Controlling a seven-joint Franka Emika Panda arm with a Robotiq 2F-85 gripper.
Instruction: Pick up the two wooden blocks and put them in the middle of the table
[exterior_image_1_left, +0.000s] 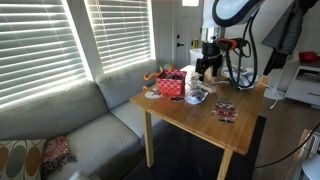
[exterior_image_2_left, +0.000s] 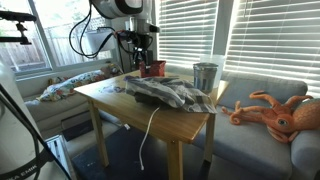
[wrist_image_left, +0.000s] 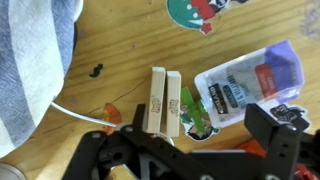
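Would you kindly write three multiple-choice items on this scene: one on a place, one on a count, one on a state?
1. Where are the wooden blocks relative to the striped cloth and the packet? A on the cloth; B between them, on the table; C on the packet.
2. How many wooden blocks? A one; B two; C four.
3. The claw is: A open; B shut on a block; C shut on the packet.
Answers: 1 B, bare wood surrounds them; 2 B, a pair lies side by side; 3 A, it is spread wide, gripping nothing.

Daylight filters through white blinds (exterior_image_1_left: 40, 45) behind a grey sofa (exterior_image_1_left: 90, 125).
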